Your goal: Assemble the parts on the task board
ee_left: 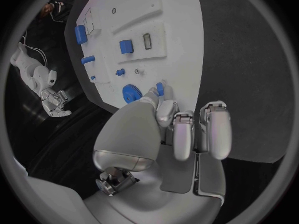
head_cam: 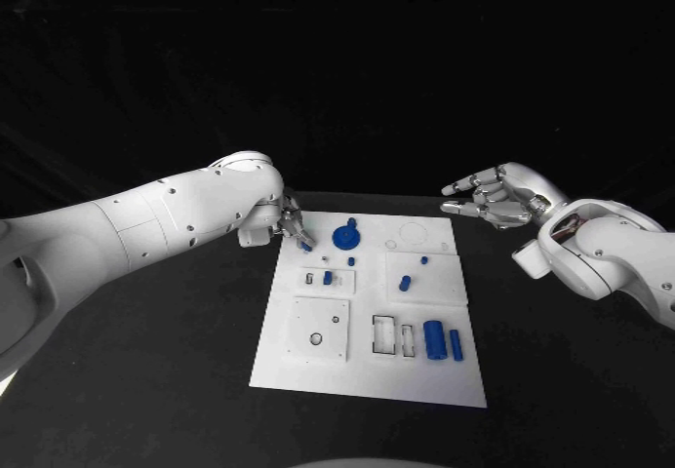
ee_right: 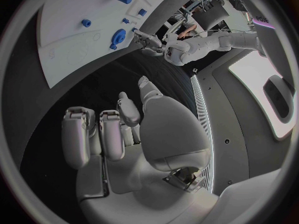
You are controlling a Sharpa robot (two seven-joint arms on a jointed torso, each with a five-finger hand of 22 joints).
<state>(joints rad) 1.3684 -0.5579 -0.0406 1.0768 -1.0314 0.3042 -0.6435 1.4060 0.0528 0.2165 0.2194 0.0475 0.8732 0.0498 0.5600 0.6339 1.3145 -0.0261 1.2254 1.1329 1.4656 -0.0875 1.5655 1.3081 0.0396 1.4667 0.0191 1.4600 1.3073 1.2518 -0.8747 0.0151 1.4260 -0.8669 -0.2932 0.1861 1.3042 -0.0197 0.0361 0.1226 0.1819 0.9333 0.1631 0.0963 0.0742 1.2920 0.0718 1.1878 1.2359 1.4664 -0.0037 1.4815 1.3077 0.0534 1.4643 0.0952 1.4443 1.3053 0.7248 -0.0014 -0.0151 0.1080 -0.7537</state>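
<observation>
At the board's far left corner, we pinch a small blue piece.

Our left hand (ee_left: 177, 129) grips the blue piece (ee_left: 160, 88) between fingertips just beside the blue gear (head_cam: 346, 237), probably to seat it nearby. Our right hand (head_cam: 496, 195) hovers past the white board (head_cam: 422, 385), fingers loosely curled, holding nothing, leaving room.
</observation>
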